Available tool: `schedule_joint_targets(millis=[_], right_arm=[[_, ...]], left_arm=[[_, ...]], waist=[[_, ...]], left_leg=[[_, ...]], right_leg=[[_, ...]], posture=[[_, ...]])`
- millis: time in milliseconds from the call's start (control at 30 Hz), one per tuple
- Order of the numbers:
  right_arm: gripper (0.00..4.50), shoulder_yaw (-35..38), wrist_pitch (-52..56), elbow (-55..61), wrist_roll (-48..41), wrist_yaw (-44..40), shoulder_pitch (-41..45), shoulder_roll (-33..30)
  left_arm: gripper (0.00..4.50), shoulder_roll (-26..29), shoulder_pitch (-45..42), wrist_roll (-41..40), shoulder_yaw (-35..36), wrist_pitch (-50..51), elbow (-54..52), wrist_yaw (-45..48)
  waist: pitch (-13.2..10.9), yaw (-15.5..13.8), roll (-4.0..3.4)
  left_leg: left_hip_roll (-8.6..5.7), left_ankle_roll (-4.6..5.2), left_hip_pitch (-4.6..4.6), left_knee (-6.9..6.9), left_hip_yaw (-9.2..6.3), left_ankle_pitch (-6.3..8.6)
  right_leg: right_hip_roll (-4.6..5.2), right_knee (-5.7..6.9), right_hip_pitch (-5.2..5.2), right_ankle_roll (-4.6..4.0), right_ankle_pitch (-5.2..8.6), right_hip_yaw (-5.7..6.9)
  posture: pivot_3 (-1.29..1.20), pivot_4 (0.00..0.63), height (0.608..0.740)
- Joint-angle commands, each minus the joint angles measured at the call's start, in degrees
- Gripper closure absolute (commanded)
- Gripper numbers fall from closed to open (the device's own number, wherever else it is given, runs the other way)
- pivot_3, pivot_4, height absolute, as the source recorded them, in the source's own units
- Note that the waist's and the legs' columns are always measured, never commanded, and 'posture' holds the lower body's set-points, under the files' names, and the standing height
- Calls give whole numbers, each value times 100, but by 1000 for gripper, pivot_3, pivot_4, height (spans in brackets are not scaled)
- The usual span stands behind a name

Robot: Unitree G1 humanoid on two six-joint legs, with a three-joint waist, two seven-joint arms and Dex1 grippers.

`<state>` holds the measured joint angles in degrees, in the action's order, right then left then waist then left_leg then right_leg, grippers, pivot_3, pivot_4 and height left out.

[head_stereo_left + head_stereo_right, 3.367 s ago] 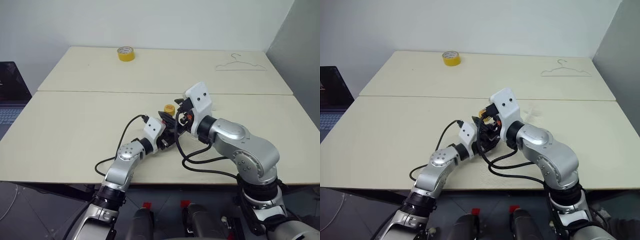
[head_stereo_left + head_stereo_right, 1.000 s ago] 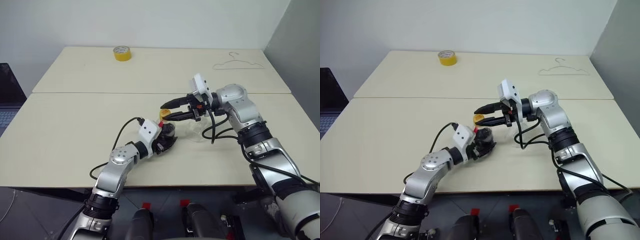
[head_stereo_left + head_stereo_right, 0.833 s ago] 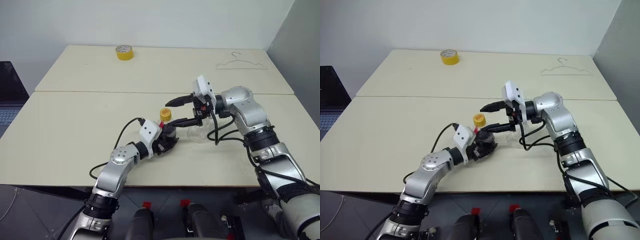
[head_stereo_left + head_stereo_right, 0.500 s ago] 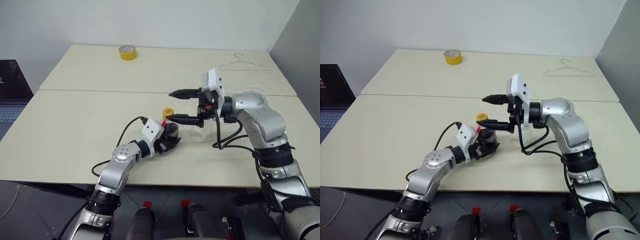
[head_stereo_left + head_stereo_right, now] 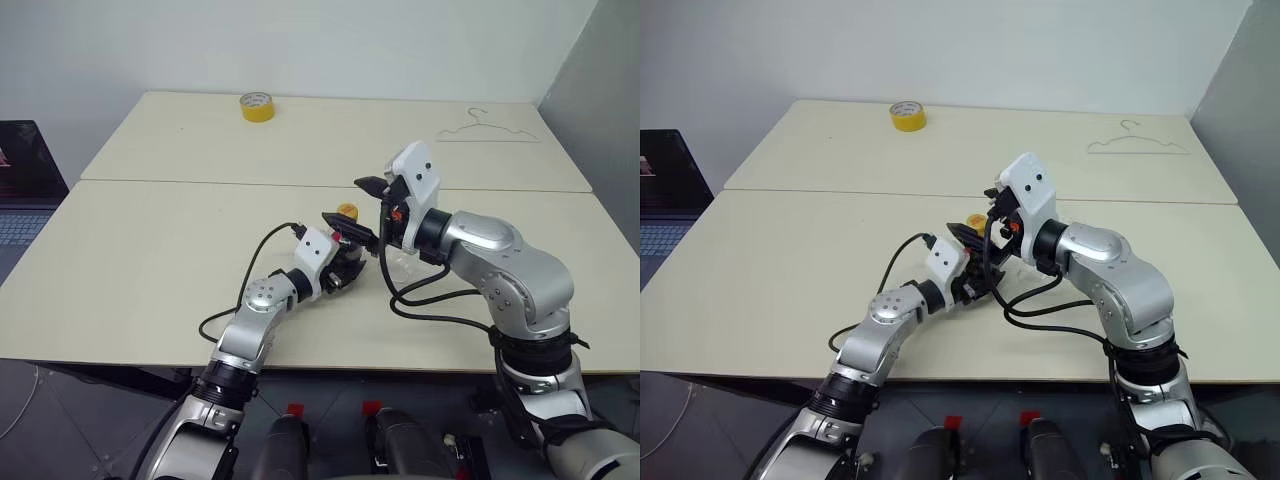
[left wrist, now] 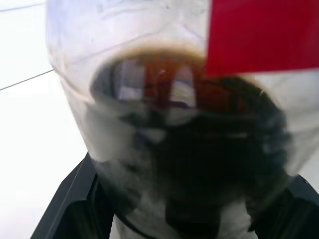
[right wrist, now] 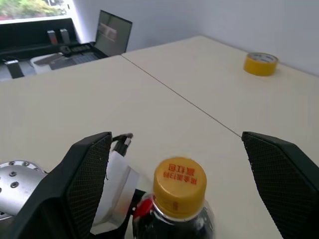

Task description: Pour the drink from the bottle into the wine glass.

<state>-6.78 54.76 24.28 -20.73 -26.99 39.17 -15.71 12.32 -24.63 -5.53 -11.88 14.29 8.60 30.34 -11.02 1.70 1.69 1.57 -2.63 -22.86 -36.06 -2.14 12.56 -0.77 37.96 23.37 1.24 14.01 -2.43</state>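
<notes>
My left gripper [image 5: 343, 274] is shut on the bottle's [image 5: 350, 256] lower body, holding it upright on the table [image 5: 150, 260]. In the left wrist view the clear ribbed wall, the red label [image 6: 259, 35] and the dark drink [image 6: 199, 149] sit right between the black fingers [image 6: 75, 204]. The yellow cap [image 7: 179, 186] is on the neck. My right gripper [image 7: 175, 136] is wide open, one finger on each side of the cap and clear of it. The wine glass [image 5: 389, 267] stands just right of the bottle, mostly hidden under my right wrist.
A yellow tape roll [image 5: 254, 105] lies at the far left of the back table and a wire hanger [image 5: 487, 128] at its far right. A laptop [image 5: 25, 170] sits beyond the left edge. A seam runs between the two tables.
My right gripper went from half closed at the cap to wide open, and its wrist turned slightly, so the fingers straddle the cap from the side. The left hand nudged the bottle slightly forward.
</notes>
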Motion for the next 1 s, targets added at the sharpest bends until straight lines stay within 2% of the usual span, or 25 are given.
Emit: schedule_joint_targets(millis=[33, 467, 700, 1000], right_arm=[[39, -103, 98, 110, 168, 384, 75, 113], [39, -224, -400, -934, 511, 1030, 331, 946], [39, -146, -784, -1458, 697, 1193, 424, 1055], [39, -13, -831, -1491, 664, 1183, 362, 954]], left_arm=[[1256, -22, 55, 222, -46, 95, 338, -166], [1256, -75, 212, 204, -69, 150, 162, -226], [1256, -101, 270, 183, -71, 168, 87, -280], [1256, -103, 302, 156, -52, 157, 87, -282]], waist=[[0, 4, 0], [1, 15, -1], [1, 14, -1], [1, 15, -1]], left_leg=[[1, 0, 0, 0, -1, 0], [1, 0, -1, 2, 1, 0], [0, 0, -5, 5, 2, 0], [1, 0, -5, 7, 2, 0]], right_leg=[[-1, 0, 0, 0, 0, 0], [-2, -2, 1, 1, -1, 0], [-2, -5, 2, 1, -1, -1], [-3, -4, 4, 1, -1, -1]], posture=[[0, 150, 740], [0, 150, 740], [0, 150, 740], [0, 150, 740]])
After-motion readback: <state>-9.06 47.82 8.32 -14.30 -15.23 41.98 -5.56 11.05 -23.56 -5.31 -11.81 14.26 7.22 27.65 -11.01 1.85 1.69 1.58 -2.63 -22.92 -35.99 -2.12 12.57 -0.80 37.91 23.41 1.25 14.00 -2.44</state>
